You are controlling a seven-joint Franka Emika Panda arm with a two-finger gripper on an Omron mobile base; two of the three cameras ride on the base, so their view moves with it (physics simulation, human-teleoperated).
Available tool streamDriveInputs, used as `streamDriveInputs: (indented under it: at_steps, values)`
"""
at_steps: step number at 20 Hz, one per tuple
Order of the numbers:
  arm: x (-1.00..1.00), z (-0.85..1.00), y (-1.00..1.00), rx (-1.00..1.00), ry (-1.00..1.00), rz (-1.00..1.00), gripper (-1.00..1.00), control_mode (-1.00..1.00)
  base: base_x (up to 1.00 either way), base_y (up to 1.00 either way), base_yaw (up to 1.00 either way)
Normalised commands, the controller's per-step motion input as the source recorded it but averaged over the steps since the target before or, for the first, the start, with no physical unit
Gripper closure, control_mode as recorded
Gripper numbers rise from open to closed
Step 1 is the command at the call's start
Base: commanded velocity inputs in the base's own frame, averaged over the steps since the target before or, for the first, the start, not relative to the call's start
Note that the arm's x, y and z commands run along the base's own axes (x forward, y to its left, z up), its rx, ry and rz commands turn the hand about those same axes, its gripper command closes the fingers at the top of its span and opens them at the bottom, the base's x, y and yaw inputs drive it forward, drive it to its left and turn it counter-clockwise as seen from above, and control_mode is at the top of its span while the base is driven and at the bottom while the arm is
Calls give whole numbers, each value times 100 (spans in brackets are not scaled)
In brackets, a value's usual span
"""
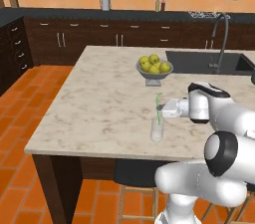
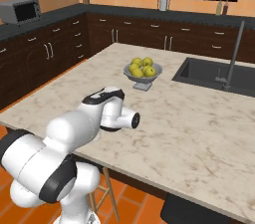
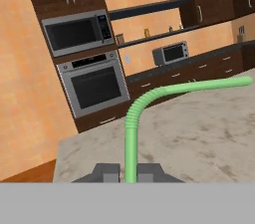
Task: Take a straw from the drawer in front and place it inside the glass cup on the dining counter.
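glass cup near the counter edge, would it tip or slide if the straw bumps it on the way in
The glass cup looks small, narrow and empty, so probably light and apt to tip or skid on the smooth dining counter. The thin straw, pinched in the end effector, likely flexes before pushing hard. Clear glass may break if knocked off.

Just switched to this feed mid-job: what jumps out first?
The bright green straw stands out, pinched in the shut end effector right above the glass cup near the front edge of the dining counter. Behind it, a bowl of yellow-green fruit sits mid-counter, beside the dark sink.
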Motion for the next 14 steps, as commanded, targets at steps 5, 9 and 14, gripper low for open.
streamDriveInputs:
  at_steps: [5, 9, 14]
  values:
    - [1, 0, 4, 0, 0, 0, 100, -100, 0, 0, 0]
    - [12, -9, 1, 0, 0, 0, 100, -100, 0, 0, 0]
    - [14, -18, 0, 0, 0, 0, 100, -100, 0, 0, 0]
